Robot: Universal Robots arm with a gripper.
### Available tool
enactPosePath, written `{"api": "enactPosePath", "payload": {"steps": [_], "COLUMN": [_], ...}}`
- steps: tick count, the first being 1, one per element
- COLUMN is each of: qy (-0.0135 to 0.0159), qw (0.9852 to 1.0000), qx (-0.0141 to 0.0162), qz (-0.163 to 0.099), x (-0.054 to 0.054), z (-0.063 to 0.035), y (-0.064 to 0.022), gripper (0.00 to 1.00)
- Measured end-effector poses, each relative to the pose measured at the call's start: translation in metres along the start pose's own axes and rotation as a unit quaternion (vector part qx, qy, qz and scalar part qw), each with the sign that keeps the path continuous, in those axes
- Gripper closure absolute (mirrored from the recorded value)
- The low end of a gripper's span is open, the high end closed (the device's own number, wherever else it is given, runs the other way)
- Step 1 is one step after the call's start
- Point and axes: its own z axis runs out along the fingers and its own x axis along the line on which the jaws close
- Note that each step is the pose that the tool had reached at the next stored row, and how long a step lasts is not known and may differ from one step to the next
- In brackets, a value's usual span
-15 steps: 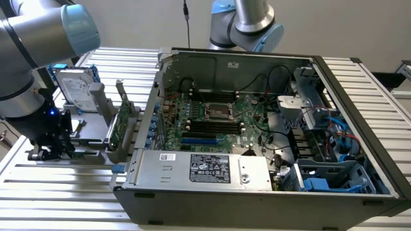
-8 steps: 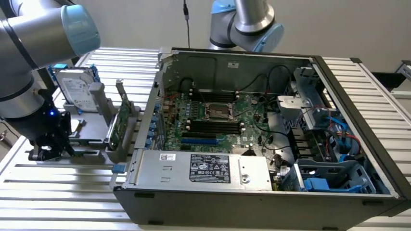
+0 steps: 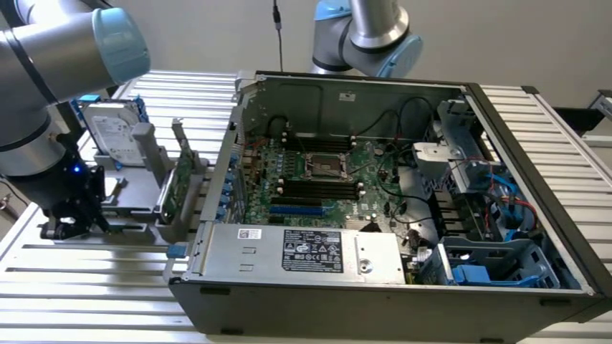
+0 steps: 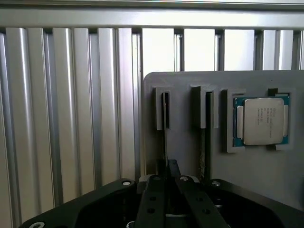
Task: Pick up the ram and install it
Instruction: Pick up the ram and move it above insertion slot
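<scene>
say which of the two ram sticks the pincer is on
The thin dark ram stick in the slot farther from the square silver processor chip; the pincer is at it, the nearer stick stands free.

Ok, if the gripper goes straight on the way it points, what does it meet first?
Probably the memory stick or the grey holder directly ahead of the gripper; depth is unclear, it may already touch or hold the stick.
</scene>
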Motion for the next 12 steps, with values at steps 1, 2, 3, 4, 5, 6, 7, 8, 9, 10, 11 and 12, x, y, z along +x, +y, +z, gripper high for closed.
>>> {"api": "enactPosePath", "payload": {"steps": [1,2,3,4,5,6,7,8,9,10,11,12], "qy": [0.0,-0.0001,-0.0001,-0.0001,-0.0001,-0.0001,-0.0002,-0.0002,-0.0002,-0.0002,-0.0002,-0.0002], "qw": [1.0,1.0,1.0,1.0,1.0,1.0,1.0,0.9999,0.9999,0.9999,0.9999,0.9999], "qx": [-0.0011,-0.0022,-0.0032,-0.0041,-0.0051,-0.006,-0.0069,-0.0076,-0.0083,-0.009,-0.0097,-0.0104], "qz": [0.001,0.002,0.003,0.004,0.005,0.006,0.006,0.007,0.008,0.008,0.009,0.009], "x": [0.0,0.0001,0.0001,0.0001,0.0001,0.0001,0.0,0.0,0.0,0.0,-0.0001,-0.0001], "z": [-0.0004,-0.0007,-0.001,-0.0013,-0.0017,-0.0021,-0.0024,-0.0027,-0.0032,-0.0036,-0.0041,-0.0047], "y": [0.0,0.0,-0.0001,-0.0002,-0.0002,-0.0004,-0.0005,-0.0006,-0.0009,-0.0012,-0.0014,-0.0017], "gripper": [0.86,0.86,0.86,0.86,0.86,0.86,0.86,0.86,0.86,0.86,0.86,0.86]}}
